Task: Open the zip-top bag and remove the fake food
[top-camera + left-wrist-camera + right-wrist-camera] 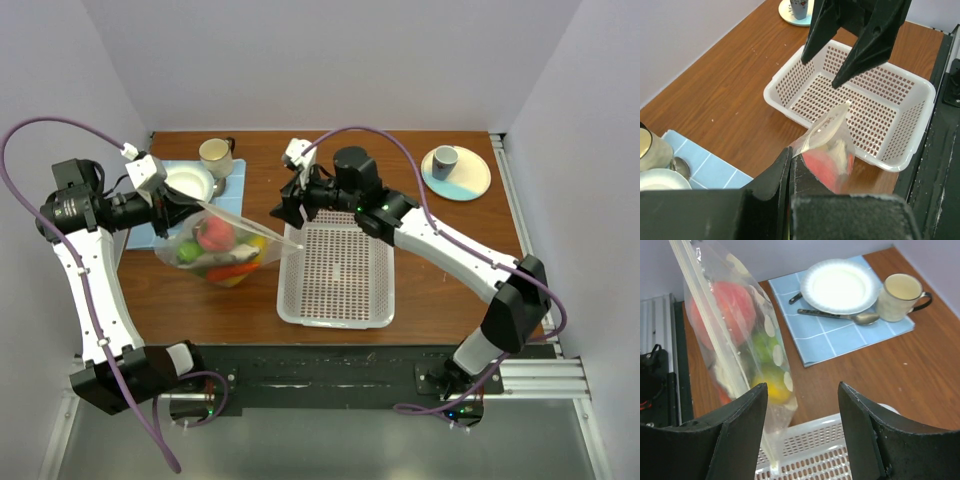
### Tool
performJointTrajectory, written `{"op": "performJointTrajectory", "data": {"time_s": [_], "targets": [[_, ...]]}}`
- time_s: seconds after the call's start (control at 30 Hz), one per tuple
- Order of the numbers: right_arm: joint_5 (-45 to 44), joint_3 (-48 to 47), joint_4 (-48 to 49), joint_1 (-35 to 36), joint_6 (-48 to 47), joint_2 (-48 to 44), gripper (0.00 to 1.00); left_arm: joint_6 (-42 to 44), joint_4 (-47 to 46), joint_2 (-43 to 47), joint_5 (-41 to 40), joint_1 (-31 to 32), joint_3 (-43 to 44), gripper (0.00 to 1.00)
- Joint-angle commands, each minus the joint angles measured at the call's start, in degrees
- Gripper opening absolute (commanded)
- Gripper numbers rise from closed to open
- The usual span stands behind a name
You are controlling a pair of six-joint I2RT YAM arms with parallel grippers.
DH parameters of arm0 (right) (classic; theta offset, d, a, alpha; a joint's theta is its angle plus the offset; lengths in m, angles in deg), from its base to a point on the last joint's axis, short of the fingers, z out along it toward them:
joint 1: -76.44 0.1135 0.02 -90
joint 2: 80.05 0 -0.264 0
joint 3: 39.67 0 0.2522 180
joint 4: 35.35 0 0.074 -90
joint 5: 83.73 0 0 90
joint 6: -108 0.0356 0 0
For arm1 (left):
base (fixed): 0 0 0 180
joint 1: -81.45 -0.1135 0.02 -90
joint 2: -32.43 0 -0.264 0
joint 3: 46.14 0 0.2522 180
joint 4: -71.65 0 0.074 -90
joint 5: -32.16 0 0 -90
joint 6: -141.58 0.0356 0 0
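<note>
Holds zip-top bag (225,245) up over the tabletop (250,170) by one corner, left hand (790,152) clenched on it, to stretch the zip strip taut toward the basket (335,322). Leaves fake food (215,235) sagging inside, below the strip (seal judged not yet parted). Poses right hand (801,387) released, fingers apart just beside the strip's free end, likely to pinch one lip and peel.

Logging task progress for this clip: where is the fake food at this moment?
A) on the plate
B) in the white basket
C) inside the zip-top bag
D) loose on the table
C: the red, green and yellow fake food shows through the zip-top bag, whose corner the left gripper pinches; the white basket holds none.
</note>
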Motion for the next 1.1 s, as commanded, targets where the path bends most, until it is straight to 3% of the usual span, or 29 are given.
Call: {"op": "performJointTrajectory", "data": {"time_s": [0.0,0.33,0.9,1.0,1.07], "targets": [[0.3,-0.3,2.8,2.5,1.0,1.2,0.62,3.6,1.7,1.0,1.8,0.3,-0.9,0.0],[1.6,2.0,3.6,3.8,1.7,0.1,0.59,4.3,1.7,0.3,2.3,0.8,-1.9,0.0],[5.5,0.8,6.5,4.6,5.1,6.0,0.51,2.8,1.7,1.8,2.9,1.7,-1.7,0.0],[6.1,0.2,6.3,5.3,6.6,7.5,0.34,2.4,1.7,1.8,3.6,1.9,-1.8,0.0],[6.4,-1.1,6.2,5.3,6.9,8.6,0.17,1.7,1.7,1.9,3.6,2.4,-2.0,0.0]]}}
